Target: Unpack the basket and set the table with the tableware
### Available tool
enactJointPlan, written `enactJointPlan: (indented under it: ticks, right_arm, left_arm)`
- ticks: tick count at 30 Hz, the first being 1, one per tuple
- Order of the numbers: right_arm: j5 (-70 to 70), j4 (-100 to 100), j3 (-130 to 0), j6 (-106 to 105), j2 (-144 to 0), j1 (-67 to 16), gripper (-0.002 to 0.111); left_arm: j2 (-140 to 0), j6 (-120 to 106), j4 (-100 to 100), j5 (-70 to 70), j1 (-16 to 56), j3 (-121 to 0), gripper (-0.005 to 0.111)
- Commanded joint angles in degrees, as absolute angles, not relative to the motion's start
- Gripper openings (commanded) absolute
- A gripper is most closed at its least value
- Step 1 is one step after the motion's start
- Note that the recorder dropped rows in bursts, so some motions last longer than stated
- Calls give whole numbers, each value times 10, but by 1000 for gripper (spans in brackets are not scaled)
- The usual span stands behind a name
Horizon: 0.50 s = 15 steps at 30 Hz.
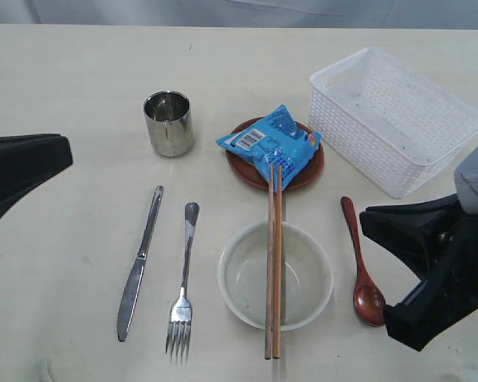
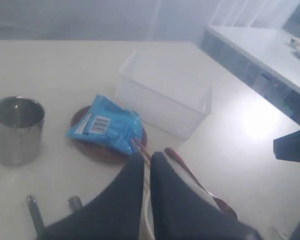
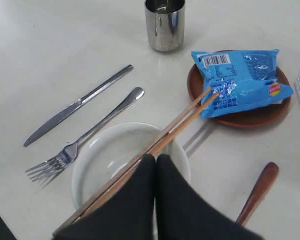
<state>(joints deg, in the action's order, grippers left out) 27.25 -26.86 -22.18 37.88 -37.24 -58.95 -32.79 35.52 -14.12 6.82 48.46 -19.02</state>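
The white basket (image 1: 358,151) is sitting near the far right corner of the bench (image 1: 64,79), turned at an angle, with only its own perforated floor showing inside. The off-white bowl (image 1: 247,278) is standing near the middle of the near edge. It is holding nothing inside, but the two chopsticks (image 1: 274,270) are lying side by side across its rim. Their far tips are reaching over the near rim of the brown plate (image 1: 303,181), which is sitting just beyond the bowl and carrying the blue snack packet (image 1: 271,143). The packet is covering most of the plate. The steel cup (image 1: 169,123) is standing upright beside the plate, toward the left edge; its inside is showing only reflections, so any contents are hard to make out. The knife (image 1: 139,263) and fork (image 1: 185,278) are lying on the bowl's left-edge side, and the dark spoon (image 1: 360,263) on its right-edge side. The left tool (image 2: 147,159) is hanging at the left edge with its jaws pressed nearly together, gripping nothing, and it is hiding most of the bowl in its own view. The right tool (image 3: 155,161) is hanging near the spoon with its jaws closed on nothing. The sides of the exterior view are cutting off both arms.
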Motion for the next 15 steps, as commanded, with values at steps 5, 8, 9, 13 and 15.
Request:
enactJointPlan:
  ticks: [5, 8, 9, 13, 15]
  right_arm:
    - [258, -256, -219, 393, -374, -589, 0]
    - [258, -256, -219, 393, -374, -589, 0]
    - [258, -256, -219, 393, -374, -589, 0]
    - [258, -256, -219, 393, -374, -589, 0]
    - [258, -256, -219, 393, -374, -589, 0]
  left_arm:
    - [-271, 345, -137, 85, 488, -187, 5]
    - [-271, 345, -137, 85, 488, -187, 5]
    - [-271, 345, -137, 85, 488, -187, 5]
    - [-271, 345, -137, 85, 488, -187, 5]
    - [-271, 345, -137, 85, 488, -187, 5]
